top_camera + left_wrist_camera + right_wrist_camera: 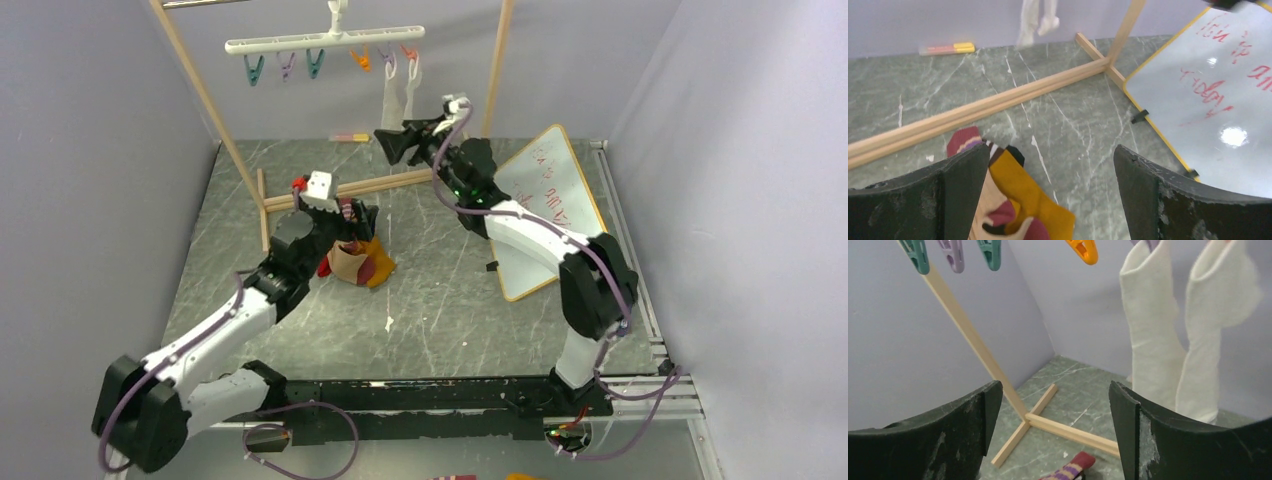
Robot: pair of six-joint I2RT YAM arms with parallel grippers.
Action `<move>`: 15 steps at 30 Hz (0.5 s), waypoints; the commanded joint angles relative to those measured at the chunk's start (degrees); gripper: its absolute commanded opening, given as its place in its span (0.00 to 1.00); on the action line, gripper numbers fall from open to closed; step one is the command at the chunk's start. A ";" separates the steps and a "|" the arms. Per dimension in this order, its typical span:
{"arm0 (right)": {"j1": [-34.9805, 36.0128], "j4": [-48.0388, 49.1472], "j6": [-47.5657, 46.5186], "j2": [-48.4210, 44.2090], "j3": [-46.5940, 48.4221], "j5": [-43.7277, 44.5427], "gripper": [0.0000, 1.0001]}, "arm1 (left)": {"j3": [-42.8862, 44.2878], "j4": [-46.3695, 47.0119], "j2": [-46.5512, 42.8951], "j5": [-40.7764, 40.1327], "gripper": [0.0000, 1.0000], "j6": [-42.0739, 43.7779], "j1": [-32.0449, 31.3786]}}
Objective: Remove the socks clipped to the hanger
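Note:
The white hanger hangs at the top of the wooden rack, with teal, purple and orange clips. Two long white socks stay clipped at its right end; they also show in the right wrist view. The other clips are empty. A pile of socks lies on the table, with the mustard-yellow and maroon-and-cream ones showing. My left gripper is open and empty above the pile. My right gripper is open and empty, raised just left of and below the white socks.
The wooden rack's base bar crosses the table's back part and its posts rise at both sides. A whiteboard with red writing lies at the right. A marker lies by the back wall. Grey walls close in on three sides.

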 commanded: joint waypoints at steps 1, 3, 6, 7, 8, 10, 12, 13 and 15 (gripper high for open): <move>-0.14 7.23 1.09 -11.23 -9.34 5.29 0.83 | 4.40 9.53 8.20 -2.92 0.98 5.35 -0.21; -0.38 8.43 1.45 -15.13 -14.05 7.21 0.83 | 5.60 14.53 13.53 -5.45 0.98 8.25 -0.22; -1.56 8.61 1.93 -20.32 -19.30 9.49 0.84 | 5.90 26.45 21.30 -6.46 0.98 12.86 -0.15; -2.28 8.11 2.50 -21.71 -20.25 9.35 0.85 | 5.88 29.97 23.78 -5.79 0.98 13.16 0.07; -3.42 7.77 3.62 -22.94 -21.15 8.41 0.85 | 6.33 33.48 26.35 -4.31 0.98 12.88 0.66; -6.02 7.84 5.95 -25.03 -22.83 6.28 0.86 | 8.89 36.62 31.50 -0.13 0.98 10.87 2.20; -8.04 7.45 7.05 -26.62 -24.05 5.01 0.86 | 12.13 38.46 36.49 1.54 0.98 9.60 3.24; -8.48 6.96 7.15 -27.28 -24.51 4.88 0.86 | 14.31 39.55 38.91 1.55 0.98 9.50 3.57; -8.92 6.47 7.02 -28.62 -25.38 4.66 0.86 | 17.49 41.01 44.24 0.74 0.98 9.85 3.98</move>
